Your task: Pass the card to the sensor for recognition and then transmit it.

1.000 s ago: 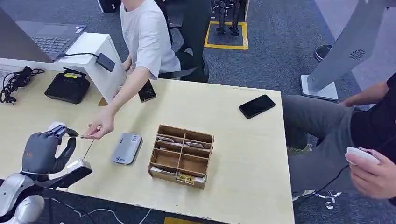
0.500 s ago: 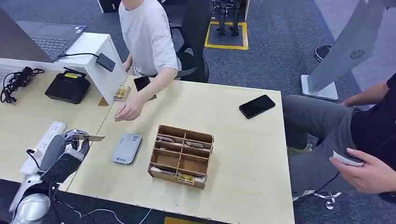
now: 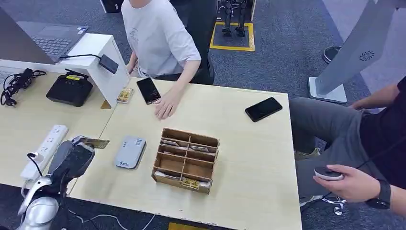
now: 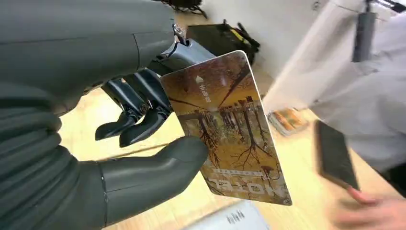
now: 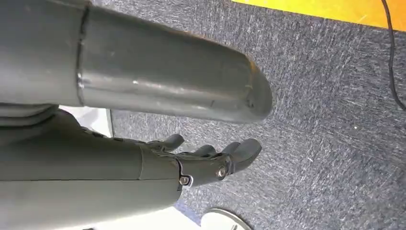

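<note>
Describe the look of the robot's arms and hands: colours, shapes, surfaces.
The left robot hand has a grey ribbed cover, a thick grey thumb and darker, slimmer fingers, on a silver arm with rounded joints. The right robot hand is dark grey, with small screws showing.

Even, bright overhead light – soft, short shadows on the table (image 3: 249, 158). Glare streaks the right hand (image 5: 210, 160) (sharp against carpet). The left wrist view blurs at its far side – the person's hand (image 4: 378, 211) smears.

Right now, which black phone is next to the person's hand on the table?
The phone near the white box; a person's hand rests beside it. The other phone lies alone.
</note>
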Robot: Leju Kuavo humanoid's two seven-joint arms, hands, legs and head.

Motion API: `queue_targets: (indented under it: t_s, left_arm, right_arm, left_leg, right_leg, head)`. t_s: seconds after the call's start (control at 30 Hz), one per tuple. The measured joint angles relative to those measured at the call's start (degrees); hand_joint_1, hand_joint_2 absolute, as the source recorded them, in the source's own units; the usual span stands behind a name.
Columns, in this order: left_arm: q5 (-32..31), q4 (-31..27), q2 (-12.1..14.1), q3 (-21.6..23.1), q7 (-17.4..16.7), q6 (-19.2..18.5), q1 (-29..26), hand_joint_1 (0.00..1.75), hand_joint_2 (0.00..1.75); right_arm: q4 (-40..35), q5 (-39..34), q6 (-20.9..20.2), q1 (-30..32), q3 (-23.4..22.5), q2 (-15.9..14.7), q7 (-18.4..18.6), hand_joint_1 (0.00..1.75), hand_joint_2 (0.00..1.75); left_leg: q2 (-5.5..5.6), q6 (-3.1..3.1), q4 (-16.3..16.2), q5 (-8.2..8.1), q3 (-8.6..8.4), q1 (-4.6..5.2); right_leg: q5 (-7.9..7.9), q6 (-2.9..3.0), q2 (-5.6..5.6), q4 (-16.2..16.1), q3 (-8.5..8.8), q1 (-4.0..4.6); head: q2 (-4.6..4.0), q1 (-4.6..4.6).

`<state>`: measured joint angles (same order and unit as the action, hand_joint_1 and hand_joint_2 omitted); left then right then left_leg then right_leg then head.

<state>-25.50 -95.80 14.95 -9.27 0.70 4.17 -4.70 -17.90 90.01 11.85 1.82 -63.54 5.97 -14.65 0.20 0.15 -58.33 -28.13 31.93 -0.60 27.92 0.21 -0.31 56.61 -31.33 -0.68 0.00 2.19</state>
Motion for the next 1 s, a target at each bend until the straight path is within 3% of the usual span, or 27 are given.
queue_targets:
  t_s: [0.17, 0.4, 0.67, 1.0]
  left_arm:
    - [-1.12, 2.67, -0.98, 0.02, -0.39, 0.72, 1.24, 1.75, 1.75]
    - [-3.81, 6.27, -2.29, 0.02, -3.59, 2.25, 3.13, 1.75, 1.75]
    - [-3.00, 8.84, -4.59, 0.42, -3.80, 2.23, 3.88, 1.75, 1.75]
    - [-7.83, 9.82, -7.54, 5.83, -4.90, 2.76, 3.87, 1.75, 1.75]
  right_arm:
    - [-0.07, 0.00, 0.00, 0.02, 0.00, 0.07, 0.24, 0.00, 0.00]
    - [-0.07, 0.00, 0.15, -0.06, 0.02, 0.07, 0.42, 0.00, 0.00]
    - [-0.04, 0.00, 0.20, -0.07, 0.26, 0.07, 0.59, 0.00, 0.00]
    - [0.20, 0.00, 0.66, -0.26, 0.42, 0.07, 0.42, 0.00, 0.00]
  left_leg:
    - [-0.02, 0.00, 0.00, 0.00, -0.01, 0.00]
    - [-0.01, 0.00, 0.00, 0.00, 0.00, 0.01]
    - [-0.01, 0.00, 0.00, 0.00, 0.00, 0.01]
    - [-0.01, 0.00, -0.01, 0.00, 0.00, 0.03]
  right_leg:
    - [-0.01, 0.00, -0.03, 0.00, 0.00, 0.00]
    - [0.00, 0.00, -0.02, 0.00, -0.01, 0.00]
    - [0.00, 0.00, -0.02, 0.00, -0.02, 0.00]
    - [0.00, 0.00, -0.01, -0.01, -0.01, 0.00]
  head:
    - [0.00, 0.02]
    - [0.00, 0.00]
    - [0.00, 0.00]
    - [0.00, 0.02]
